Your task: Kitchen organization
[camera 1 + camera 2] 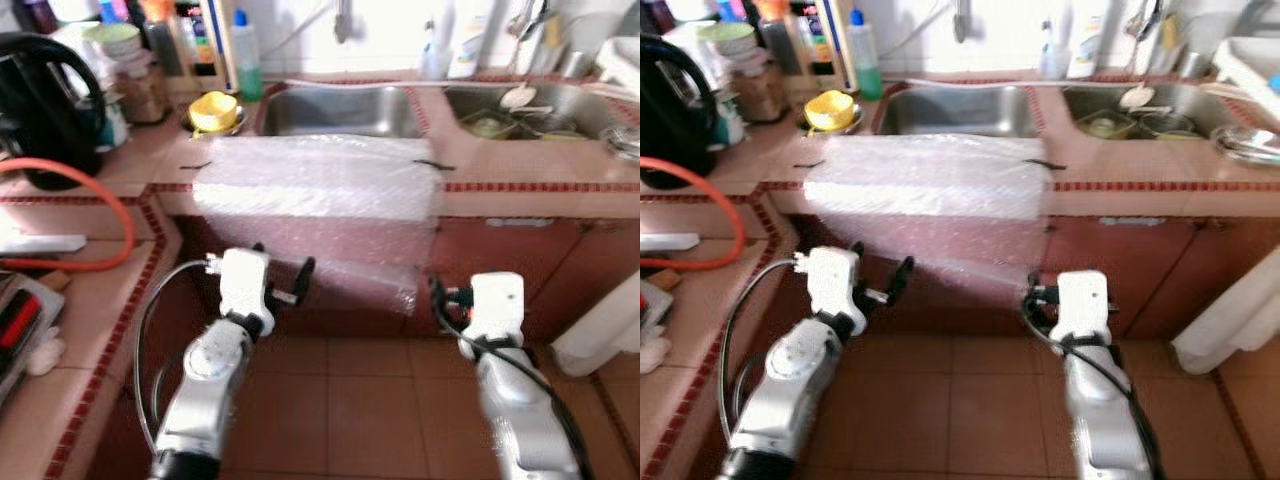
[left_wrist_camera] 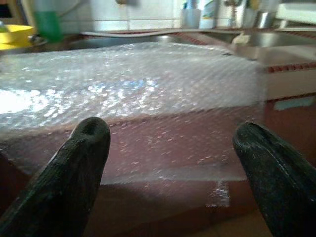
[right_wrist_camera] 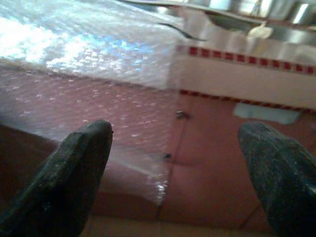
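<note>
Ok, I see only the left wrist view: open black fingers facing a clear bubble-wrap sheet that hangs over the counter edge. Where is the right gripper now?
Observer: The right gripper is low before the red cabinet, open, close to the lower right corner of the clear bubble-wrap sheet.
Operator: What stands on the robot's left side?
Observer: A black electric kettle on the side counter, with an orange hose curving in front of it.
Operator: Are the sinks free?
Observer: The steel basin behind the sheet looks empty; the right steel basin holds dishes.
</note>
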`<state>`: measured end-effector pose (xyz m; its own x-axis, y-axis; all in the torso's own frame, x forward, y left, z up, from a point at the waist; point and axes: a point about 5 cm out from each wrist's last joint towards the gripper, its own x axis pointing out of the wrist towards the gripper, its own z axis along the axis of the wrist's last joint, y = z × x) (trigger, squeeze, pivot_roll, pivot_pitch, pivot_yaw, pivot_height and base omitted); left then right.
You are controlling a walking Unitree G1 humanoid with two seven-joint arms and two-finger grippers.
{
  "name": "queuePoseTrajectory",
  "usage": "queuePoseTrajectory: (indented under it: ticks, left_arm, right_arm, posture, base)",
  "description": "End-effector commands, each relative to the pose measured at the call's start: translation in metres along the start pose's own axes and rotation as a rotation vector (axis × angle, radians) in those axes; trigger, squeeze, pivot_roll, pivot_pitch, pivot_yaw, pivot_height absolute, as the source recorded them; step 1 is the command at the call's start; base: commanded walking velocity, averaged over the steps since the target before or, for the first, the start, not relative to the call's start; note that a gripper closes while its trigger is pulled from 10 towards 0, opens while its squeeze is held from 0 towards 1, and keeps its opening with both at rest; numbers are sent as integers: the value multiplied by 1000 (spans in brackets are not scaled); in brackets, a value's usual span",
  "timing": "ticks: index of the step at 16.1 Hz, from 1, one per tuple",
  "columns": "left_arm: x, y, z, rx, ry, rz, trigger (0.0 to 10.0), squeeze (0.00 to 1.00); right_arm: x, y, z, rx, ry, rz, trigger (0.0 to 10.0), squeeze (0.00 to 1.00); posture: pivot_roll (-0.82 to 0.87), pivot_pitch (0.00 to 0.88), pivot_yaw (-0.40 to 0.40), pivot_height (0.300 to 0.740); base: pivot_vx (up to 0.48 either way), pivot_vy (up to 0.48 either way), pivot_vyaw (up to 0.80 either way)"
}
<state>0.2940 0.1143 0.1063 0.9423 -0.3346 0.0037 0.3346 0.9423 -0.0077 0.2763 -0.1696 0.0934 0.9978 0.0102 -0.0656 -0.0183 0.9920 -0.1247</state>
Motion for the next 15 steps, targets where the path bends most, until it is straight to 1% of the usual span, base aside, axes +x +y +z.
queuePoseTrajectory:
  ticks: [1, 6, 8, 15]
  left_arm:
    - [0, 1, -3, -14, 17, 14, 10000, 0]
    - [1, 0, -5, -7, 27, 23, 10000, 0]
    - [1, 1, -5, 4, 28, 34, 10000, 0]
    - [-1, 0, -5, 3, 27, 65, 10000, 0]
  right_arm:
    - [0, -1, 2, -2, -4, 5, 10000, 0]
    - [0, -1, 4, -9, -10, 12, 10000, 0]
    - [0, 0, 5, -11, -12, 17, 10000, 0]
    - [-1, 1, 6, -21, -12, 38, 10000, 0]
  posture:
    - [-44, 33, 74, 740]
    - [-52, 33, 71, 740]
    - [-51, 34, 70, 740]
    - [-56, 56, 53, 740]
  base:
    - [0, -480, 0]
    - [0, -480, 0]
    - [0, -309, 0]
    - [0, 0, 0]
